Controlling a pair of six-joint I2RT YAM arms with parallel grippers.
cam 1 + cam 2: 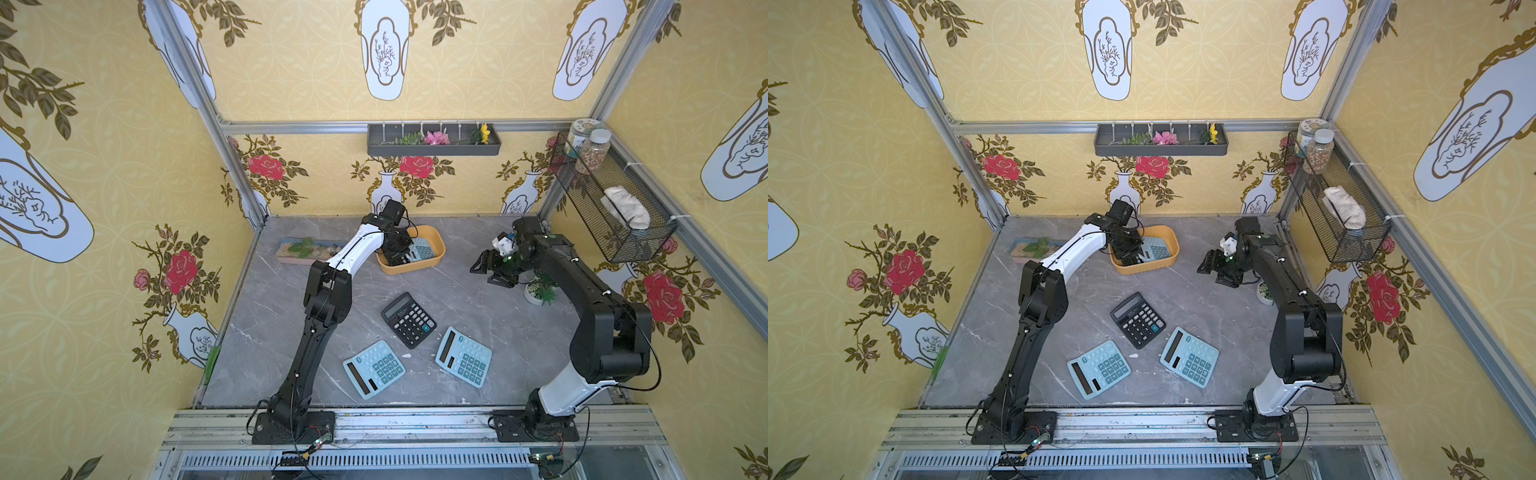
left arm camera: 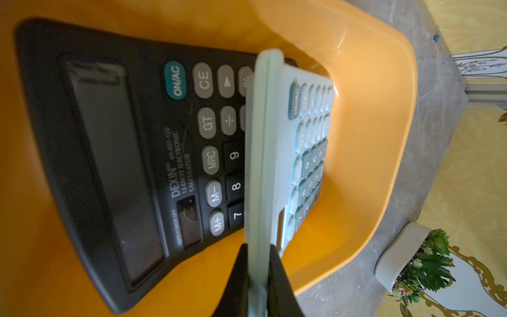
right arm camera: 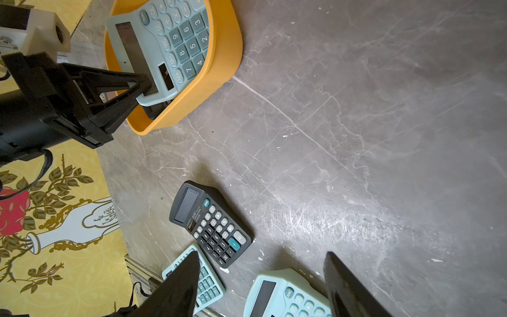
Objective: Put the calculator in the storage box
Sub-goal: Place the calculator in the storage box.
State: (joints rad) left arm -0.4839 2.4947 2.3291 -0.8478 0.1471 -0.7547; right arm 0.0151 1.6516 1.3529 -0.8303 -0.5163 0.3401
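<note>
The storage box (image 1: 437, 257) (image 1: 1173, 251) is an orange-yellow tub at the back of the table. A black calculator (image 2: 109, 137) lies in it. My left gripper (image 2: 258, 263) (image 1: 398, 259) is shut on the display end of a light blue calculator (image 2: 263, 151) (image 3: 164, 46), which is held tilted inside the box over the black one. My right gripper (image 3: 262, 254) (image 1: 487, 271) hangs open above the table to the box's right, with nothing between its fingers. Further forward on the table lie another black calculator (image 1: 409, 320) and two light blue calculators (image 1: 374, 369) (image 1: 464, 356).
A long planter tray (image 1: 299, 251) sits at the back left behind my left arm. A small potted plant (image 1: 540, 291) stands under my right arm. A black wire basket (image 1: 615, 208) hangs on the right wall and a grey shelf (image 1: 434, 141) on the back wall.
</note>
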